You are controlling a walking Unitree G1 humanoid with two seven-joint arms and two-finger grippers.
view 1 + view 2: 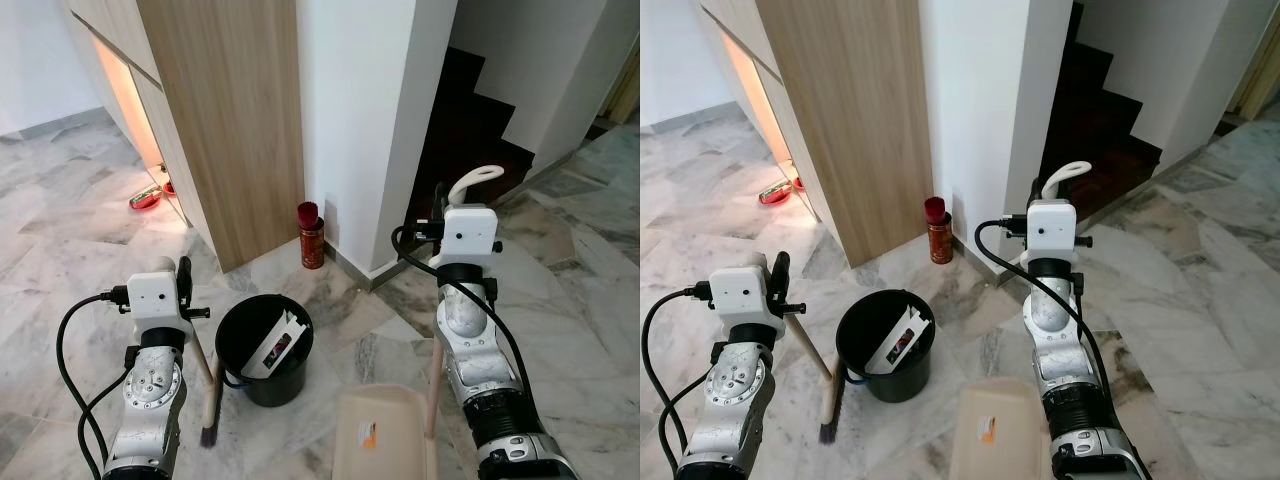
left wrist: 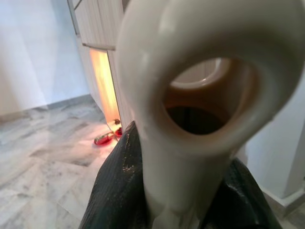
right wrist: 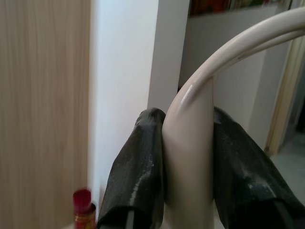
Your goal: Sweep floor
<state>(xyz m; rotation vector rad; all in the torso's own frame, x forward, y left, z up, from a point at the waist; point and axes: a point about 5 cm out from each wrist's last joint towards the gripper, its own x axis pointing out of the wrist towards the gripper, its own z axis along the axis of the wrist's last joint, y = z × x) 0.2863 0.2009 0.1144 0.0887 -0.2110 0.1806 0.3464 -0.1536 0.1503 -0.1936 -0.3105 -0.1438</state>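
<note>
My left gripper (image 2: 181, 191) pinches the broom (image 1: 211, 385) handle beside the bin (image 1: 265, 348). My right gripper (image 3: 188, 162) clamps the dustpan (image 1: 380, 435) handle upright.

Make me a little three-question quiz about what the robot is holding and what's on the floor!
1. True or false: the black bucket stands on the floor between the robot's two arms.
2. What does the left hand grip? A) a mop B) the broom handle C) a cup
3. Fill in: the right hand is shut on the cream ____ handle.

Key:
1. True; there is white litter inside it.
2. B; the broom's brush rests on the marble floor.
3. dustpan; its pan hangs low in front.
</note>
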